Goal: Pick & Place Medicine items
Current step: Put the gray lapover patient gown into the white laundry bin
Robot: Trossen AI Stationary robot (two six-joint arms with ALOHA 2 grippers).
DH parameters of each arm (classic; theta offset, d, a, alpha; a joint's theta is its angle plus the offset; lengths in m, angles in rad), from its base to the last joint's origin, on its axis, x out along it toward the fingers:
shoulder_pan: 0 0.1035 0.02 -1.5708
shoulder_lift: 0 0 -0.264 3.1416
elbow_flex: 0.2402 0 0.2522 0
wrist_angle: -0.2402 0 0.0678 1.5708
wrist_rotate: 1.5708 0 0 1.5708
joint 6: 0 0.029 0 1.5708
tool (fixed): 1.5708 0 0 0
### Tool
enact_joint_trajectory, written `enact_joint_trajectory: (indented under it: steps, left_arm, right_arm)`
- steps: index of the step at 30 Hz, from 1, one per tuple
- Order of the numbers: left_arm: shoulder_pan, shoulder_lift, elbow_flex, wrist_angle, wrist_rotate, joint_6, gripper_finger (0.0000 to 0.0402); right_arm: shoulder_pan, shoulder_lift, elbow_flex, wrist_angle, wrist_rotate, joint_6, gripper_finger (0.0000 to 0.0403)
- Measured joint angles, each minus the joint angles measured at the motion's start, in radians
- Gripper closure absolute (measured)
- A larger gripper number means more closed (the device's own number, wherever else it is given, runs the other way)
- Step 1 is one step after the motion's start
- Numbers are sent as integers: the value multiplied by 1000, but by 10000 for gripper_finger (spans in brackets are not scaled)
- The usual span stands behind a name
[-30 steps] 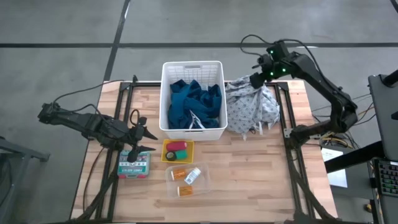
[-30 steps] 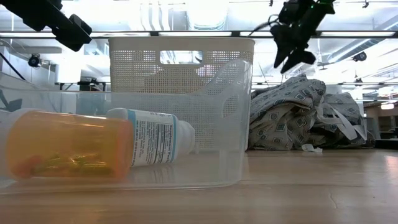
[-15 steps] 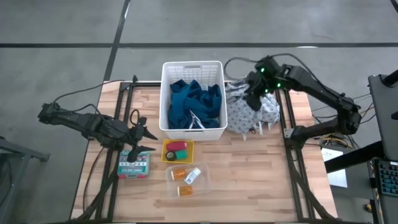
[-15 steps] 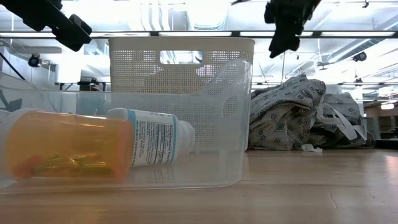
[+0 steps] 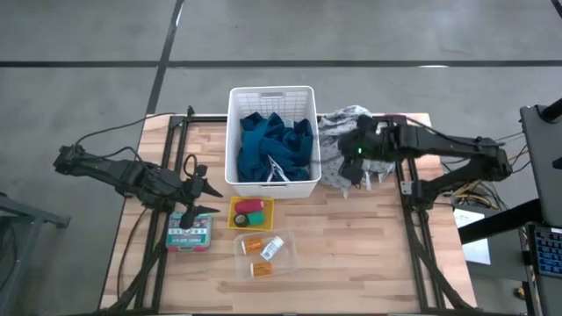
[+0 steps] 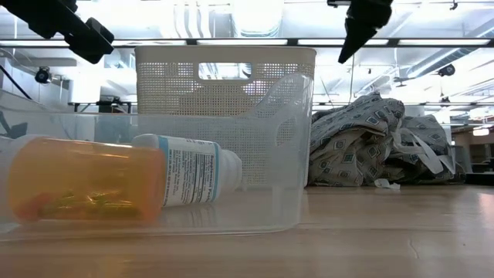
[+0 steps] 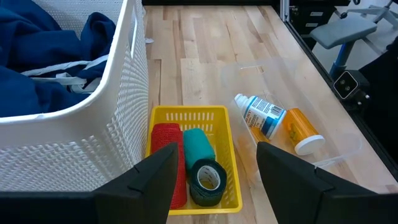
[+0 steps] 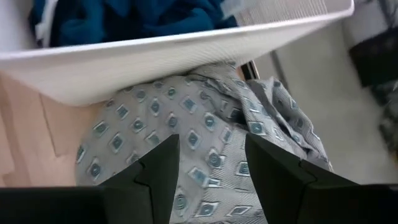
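A yellow basket (image 5: 250,213) holds a pink-red cylinder (image 7: 165,163), a teal roll (image 7: 199,145) and a dark green roll (image 7: 206,178). A clear tray (image 5: 263,250) holds two orange pill bottles (image 6: 85,184) and a white labelled bottle (image 7: 263,115), which lie on their sides. My left gripper (image 5: 198,188) is open and empty above the table, left of the yellow basket; in its wrist view (image 7: 214,186) its fingers frame the basket. My right gripper (image 5: 349,167) is open above the grey patterned cloth (image 8: 205,137), clear of it in the low view (image 6: 363,27).
A white perforated basket (image 5: 272,140) with the teal-blue cloth (image 5: 274,145) stands at the table's far middle. The grey cloth (image 5: 356,145) is heaped to its right. A green labelled box (image 5: 189,231) lies near the left arm. Bare wood lies at the near right.
My right gripper has swung from over the table's far right corner toward the near edge and a little left. It now hangs over the grey cloth beside the white basket. The cloth and the medicine items have not moved.
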Motion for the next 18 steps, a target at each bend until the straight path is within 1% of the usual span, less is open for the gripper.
enact_joint_trajectory:
  steps: [6, 11, 14, 18]
  left_arm:
    - [0, 0, 0, 0, 0, 0, 176]
    - [0, 0, 0, 0, 0, 0, 176]
    - [0, 0, 0, 0, 0, 0, 176]
    - [0, 0, 0, 0, 0, 0, 176]
  right_arm:
    - [153, 0, -54, 2, 111, 23, 222]
    - [251, 3, -142, 20, 173, 23, 222]
    - [306, 3, -211, 61, 232, 10, 222]
    - [393, 7, -324, 170, 351, -62, 222]
